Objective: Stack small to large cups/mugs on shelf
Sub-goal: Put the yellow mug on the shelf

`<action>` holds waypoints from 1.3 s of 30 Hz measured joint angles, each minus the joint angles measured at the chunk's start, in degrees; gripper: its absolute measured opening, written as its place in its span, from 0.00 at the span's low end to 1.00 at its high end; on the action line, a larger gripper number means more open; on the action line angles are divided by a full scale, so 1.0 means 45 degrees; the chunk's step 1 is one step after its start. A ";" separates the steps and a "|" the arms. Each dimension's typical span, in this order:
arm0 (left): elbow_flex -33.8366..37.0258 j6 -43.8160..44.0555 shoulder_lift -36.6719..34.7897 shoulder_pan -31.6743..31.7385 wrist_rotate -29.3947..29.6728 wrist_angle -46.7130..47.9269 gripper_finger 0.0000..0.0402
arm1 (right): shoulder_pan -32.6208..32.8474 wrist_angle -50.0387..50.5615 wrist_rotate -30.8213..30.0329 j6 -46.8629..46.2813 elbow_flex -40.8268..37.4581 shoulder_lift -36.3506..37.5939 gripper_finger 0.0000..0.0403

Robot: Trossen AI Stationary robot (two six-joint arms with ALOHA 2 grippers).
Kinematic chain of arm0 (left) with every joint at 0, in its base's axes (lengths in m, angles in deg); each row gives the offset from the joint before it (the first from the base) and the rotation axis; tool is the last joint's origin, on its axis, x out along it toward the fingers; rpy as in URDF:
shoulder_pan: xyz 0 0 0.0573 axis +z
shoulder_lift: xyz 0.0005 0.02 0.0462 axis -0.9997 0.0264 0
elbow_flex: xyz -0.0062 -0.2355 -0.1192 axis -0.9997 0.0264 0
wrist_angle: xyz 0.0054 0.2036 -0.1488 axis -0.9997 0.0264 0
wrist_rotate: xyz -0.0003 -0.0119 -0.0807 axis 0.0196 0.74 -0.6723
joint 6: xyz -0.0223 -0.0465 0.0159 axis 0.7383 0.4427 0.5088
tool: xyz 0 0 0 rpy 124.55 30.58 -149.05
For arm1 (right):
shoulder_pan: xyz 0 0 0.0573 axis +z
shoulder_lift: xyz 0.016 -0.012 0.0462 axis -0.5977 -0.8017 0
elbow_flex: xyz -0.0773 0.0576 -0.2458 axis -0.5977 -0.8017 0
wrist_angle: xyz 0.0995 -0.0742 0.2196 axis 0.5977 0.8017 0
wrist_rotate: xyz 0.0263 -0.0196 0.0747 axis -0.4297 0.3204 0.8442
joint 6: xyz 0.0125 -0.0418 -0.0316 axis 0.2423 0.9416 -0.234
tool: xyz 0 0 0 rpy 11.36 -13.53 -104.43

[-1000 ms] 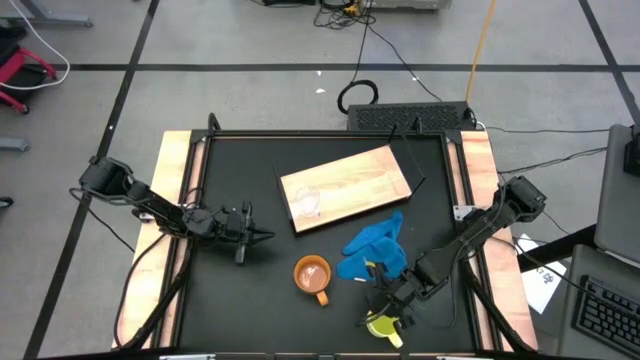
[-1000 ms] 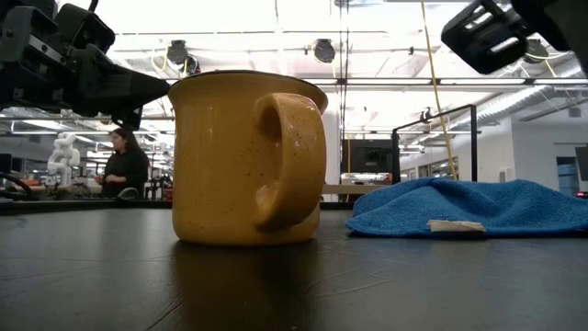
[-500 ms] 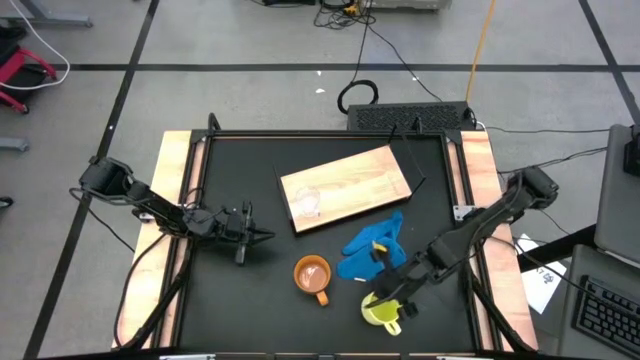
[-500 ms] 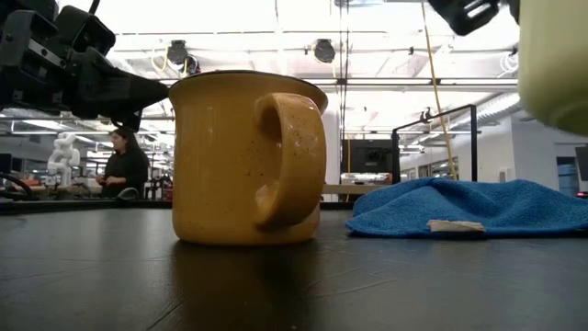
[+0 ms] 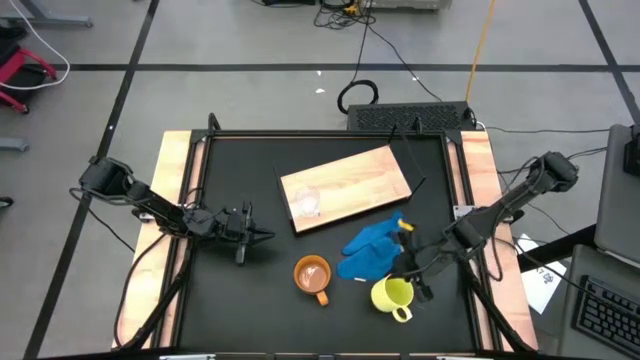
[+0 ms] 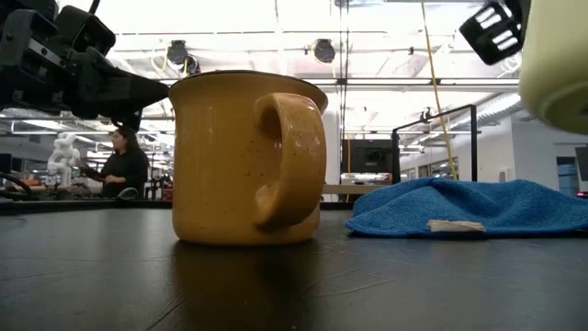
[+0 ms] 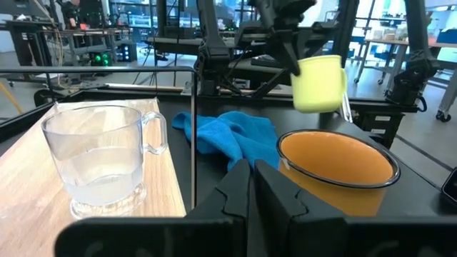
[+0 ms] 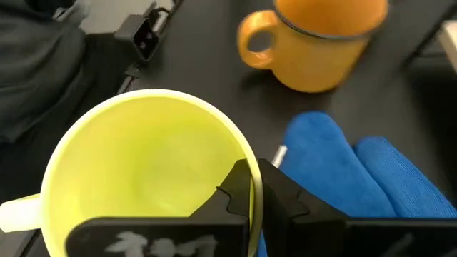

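Note:
A yellow mug [image 5: 392,295] hangs above the table near its front right, with my right gripper [image 5: 407,283] shut on its rim. An orange mug [image 5: 312,275] stands on its base on the black tabletop, handle toward the near edge. A clear glass cup [image 5: 305,203] stands on the left end of the wooden shelf [image 5: 360,180], which lies flat on the table. My left gripper [image 5: 264,236] waits shut left of the orange mug, pointing level at it and the cup [image 7: 103,160]. My right gripper pinches the yellow mug's rim [image 8: 251,175] on the side away from the handle [image 8: 14,213], one finger inside the mug and one outside. The fingers slant down from the table's right. The mug [image 7: 319,84] hangs clear of the table, mouth up, a little tilted.
A crumpled blue cloth [image 5: 370,250] lies between the shelf and the yellow mug, right of the orange mug. Raised wooden rails [image 5: 178,200] border the table's left and right sides. A person [image 6: 122,165] sits in the room beyond the table.
My right gripper, shut on the yellow mug, has gone up and away from the table's near edge toward the blue cloth. The mug has been lifted clear and has kept its mouth up.

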 joint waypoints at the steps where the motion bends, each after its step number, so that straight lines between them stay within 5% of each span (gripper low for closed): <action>1: 0.0000 0.0000 0.0004 0.0004 0.0005 0.0005 0.06 | 0.0003 -0.0073 -0.0140 -0.0097 -0.0274 0.0272 0.00; 10: 0.0000 -0.0005 0.0002 0.0002 0.0019 -0.0005 0.06 | -0.0017 -0.3012 -0.0239 -0.0403 -0.3258 0.1927 0.00; 22: 0.0000 0.0034 0.0000 0.0003 0.0035 -0.0019 0.06 | -0.0978 -0.5298 -0.0340 0.0289 -0.4878 0.2330 0.00; 39: 0.0000 0.0031 0.0004 0.0002 0.0039 -0.0010 0.06 | -0.4419 -0.6640 0.3259 0.2192 -0.4998 0.2330 0.00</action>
